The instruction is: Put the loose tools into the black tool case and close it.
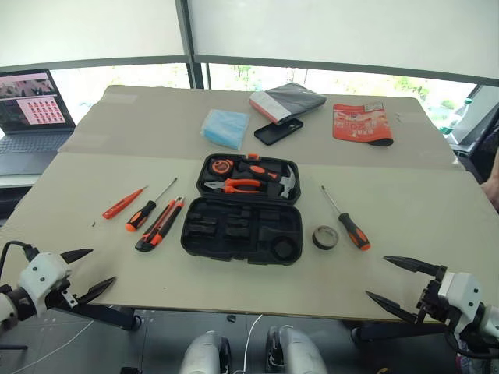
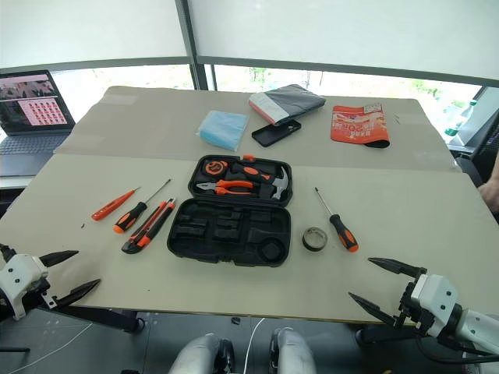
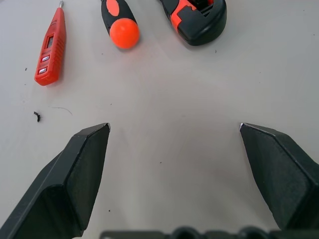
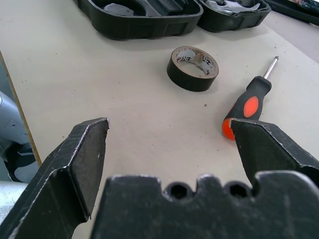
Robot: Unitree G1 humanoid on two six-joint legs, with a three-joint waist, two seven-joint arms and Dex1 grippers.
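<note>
Spanning a windowed room, the beige table (image 1: 405, 234) carries the open black tool case (image 1: 243, 218); both grippers' fingers apart.

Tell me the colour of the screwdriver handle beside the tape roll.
Black with orange patches on the screwdriver; clearest in the right wrist view.

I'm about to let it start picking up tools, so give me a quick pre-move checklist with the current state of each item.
1. Black tool case lies open on the table, near half's slots free: ok.
2. Left gripper open and holding nothing: ok.
3. Right gripper open and holding nothing: ok.
4. Left-side tools apart from the case and reachable: thin orange voltage tester, orange-black screwdriver, utility knife: ok, though the knife and screwdriver lie close together.
5. Right-side tools free to grasp: tape roll and second orange-black screwdriver, side by side, not touching: ok.
6. Which slot fits each tool: cannot tell.
</note>
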